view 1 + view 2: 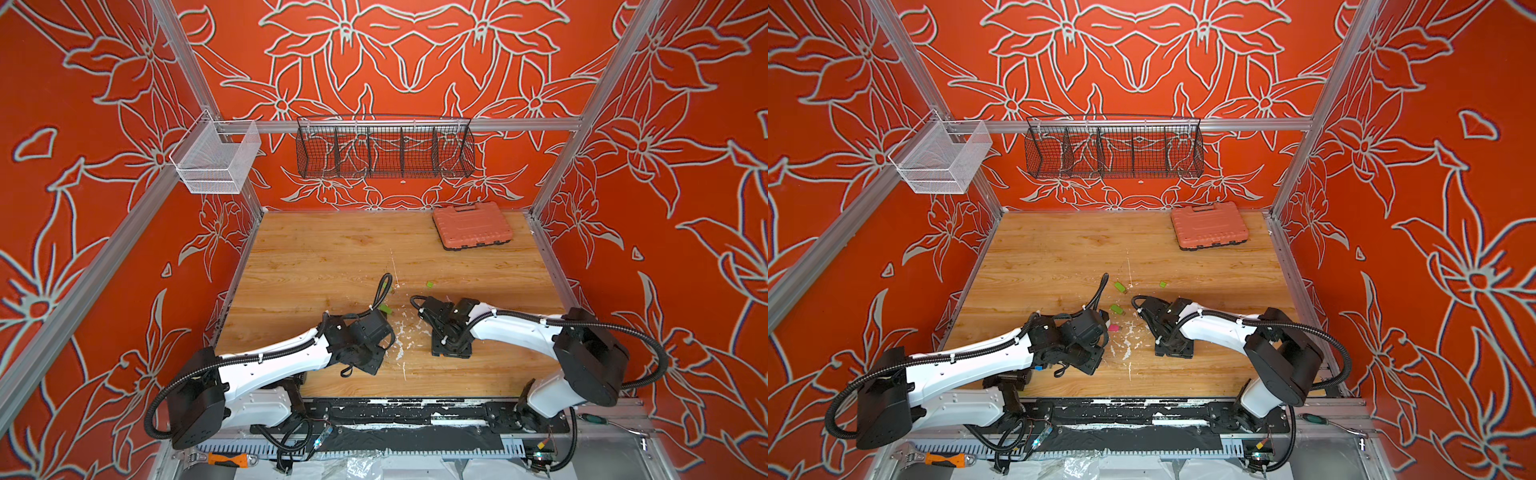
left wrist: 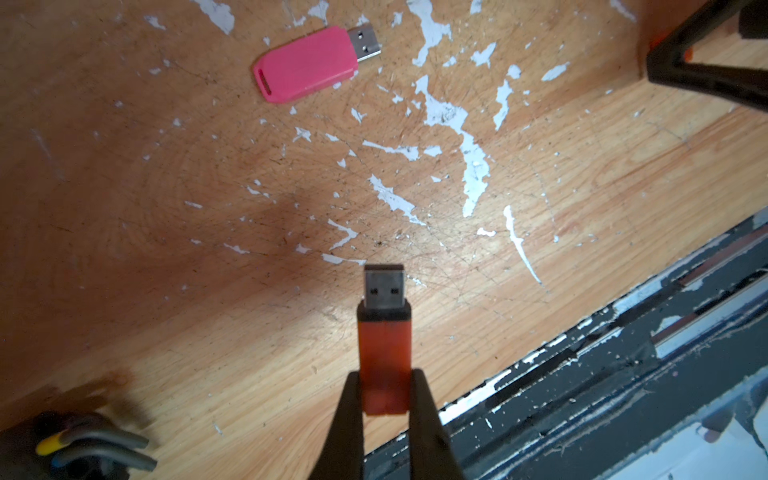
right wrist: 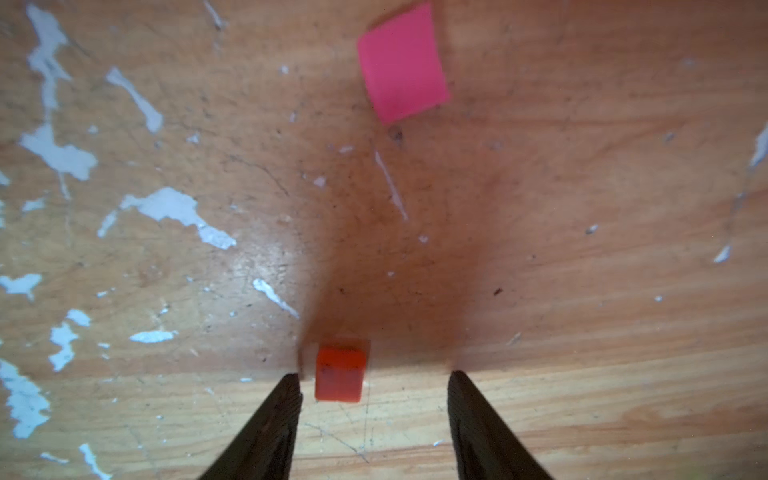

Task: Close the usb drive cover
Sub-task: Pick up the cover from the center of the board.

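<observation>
Jaws of your right claw (image 3: 374, 375) stand half-wide astride the orange cap (image 3: 340, 376) on the table (image 3: 582, 291), cap nearer one finger. At its 9 o'clock in both top views, your left claw (image 2: 384, 374) pinches the orange usb drive (image 2: 384, 345) by its tail, plug pointing out along the fingers.

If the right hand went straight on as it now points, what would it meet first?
Probably the small orange cap, lying between the open fingers of the right hand, nearer one of them; then the wooden table under it. The pink cap lies farther off. Depth is unclear.
</observation>
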Action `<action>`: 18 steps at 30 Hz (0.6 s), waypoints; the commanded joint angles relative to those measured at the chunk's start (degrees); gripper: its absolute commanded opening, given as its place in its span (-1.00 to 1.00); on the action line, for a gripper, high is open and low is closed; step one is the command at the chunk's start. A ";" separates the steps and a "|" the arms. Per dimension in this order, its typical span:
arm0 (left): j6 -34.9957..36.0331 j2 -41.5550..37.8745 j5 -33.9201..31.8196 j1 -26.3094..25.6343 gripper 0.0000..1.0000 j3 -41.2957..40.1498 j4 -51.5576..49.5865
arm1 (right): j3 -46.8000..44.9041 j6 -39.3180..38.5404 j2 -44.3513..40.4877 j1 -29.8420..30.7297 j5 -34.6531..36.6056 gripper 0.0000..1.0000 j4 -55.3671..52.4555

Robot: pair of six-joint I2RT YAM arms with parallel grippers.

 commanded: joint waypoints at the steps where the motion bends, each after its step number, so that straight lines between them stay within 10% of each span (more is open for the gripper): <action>1: 0.22 -0.96 -0.33 0.47 -0.78 -0.36 0.27 | -0.52 3.41 -0.02 0.52 1.96 0.11 2.61; 18: 0.58 -2.13 -0.24 0.47 -0.78 -1.07 0.45 | -3.32 6.21 0.52 0.86 1.20 -0.14 3.62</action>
